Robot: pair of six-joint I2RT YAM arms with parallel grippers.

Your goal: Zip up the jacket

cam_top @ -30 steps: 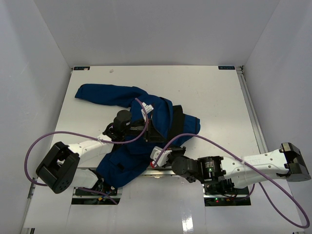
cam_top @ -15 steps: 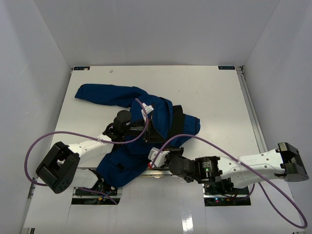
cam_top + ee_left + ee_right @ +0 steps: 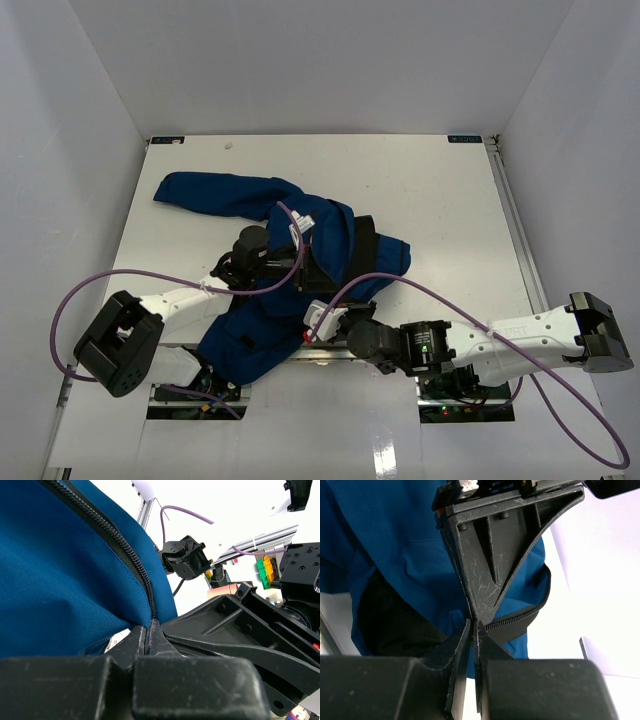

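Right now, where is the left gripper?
The left gripper is at the jacket's middle, left of centre in the top view, shut on its zipper edge.

The left wrist view's edges crop the jacket (image 3: 60,580).

- Jacket (image 3: 335,235): royal blue, crumpled, unzipped, lying left of centre on the table (image 3: 430,200), hem at the near edge.
- One sleeve (image 3: 215,192) stretches far-left.
- Black lining (image 3: 366,250) shows on the right side.
- Black zipper (image 3: 125,555) lies open.
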